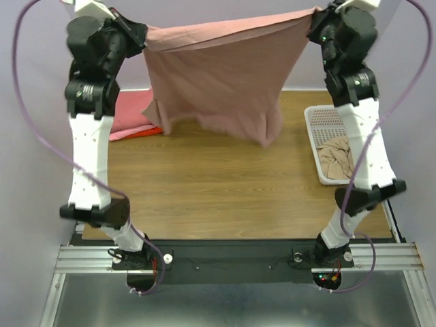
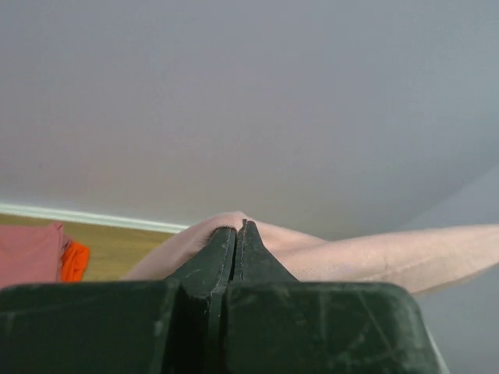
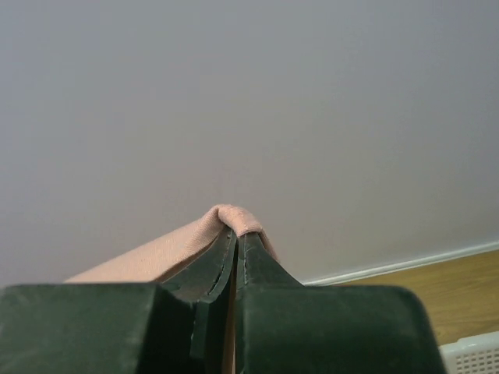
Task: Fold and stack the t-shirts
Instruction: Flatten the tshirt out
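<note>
My left fingers (image 2: 221, 251) and right fingers (image 3: 255, 261) pinch the top edge of the dusty-pink t-shirt (image 1: 218, 82), its lower end hanging above the counter (image 1: 204, 187).

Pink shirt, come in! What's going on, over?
Left fingers, right fingers shut on pink t-shirt. Shirt hanging spread between them. Nothing in the way.

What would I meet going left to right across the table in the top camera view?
Pink and orange-red shirt pile → hanging dusty-pink t-shirt → white basket holding a beige shirt.
</note>
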Controlling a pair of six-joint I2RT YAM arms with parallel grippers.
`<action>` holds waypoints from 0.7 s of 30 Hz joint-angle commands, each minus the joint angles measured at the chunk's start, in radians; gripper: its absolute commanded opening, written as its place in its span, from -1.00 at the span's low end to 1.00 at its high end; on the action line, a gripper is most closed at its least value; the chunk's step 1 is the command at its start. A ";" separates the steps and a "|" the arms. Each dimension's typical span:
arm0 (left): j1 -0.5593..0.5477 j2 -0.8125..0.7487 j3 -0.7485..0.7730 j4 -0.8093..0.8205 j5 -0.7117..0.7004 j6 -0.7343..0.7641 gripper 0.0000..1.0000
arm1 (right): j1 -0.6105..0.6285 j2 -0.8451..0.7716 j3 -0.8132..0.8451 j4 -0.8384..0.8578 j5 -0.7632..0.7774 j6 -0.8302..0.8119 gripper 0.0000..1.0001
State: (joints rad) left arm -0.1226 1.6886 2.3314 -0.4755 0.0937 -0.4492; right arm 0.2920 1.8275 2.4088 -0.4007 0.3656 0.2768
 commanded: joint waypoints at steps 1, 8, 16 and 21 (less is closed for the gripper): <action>0.005 -0.243 -0.093 0.199 0.047 0.023 -1.00 | 0.006 -0.229 -0.162 0.141 -0.057 -0.002 -0.99; 0.001 -0.524 -0.871 0.382 0.108 -0.060 -1.00 | 0.003 -0.468 -0.606 0.148 -0.061 0.050 -0.99; -0.205 -0.917 -1.654 0.517 0.028 -0.293 -1.00 | 0.003 -0.861 -1.434 0.137 0.022 0.266 -0.99; -0.412 -1.128 -2.018 0.477 0.052 -0.479 -0.89 | 0.002 -1.117 -1.731 -0.062 0.070 0.479 -0.99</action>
State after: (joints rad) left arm -0.4572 0.6884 0.3729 -0.0799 0.1478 -0.7780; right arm 0.3004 0.8833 0.7395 -0.3820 0.3641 0.5858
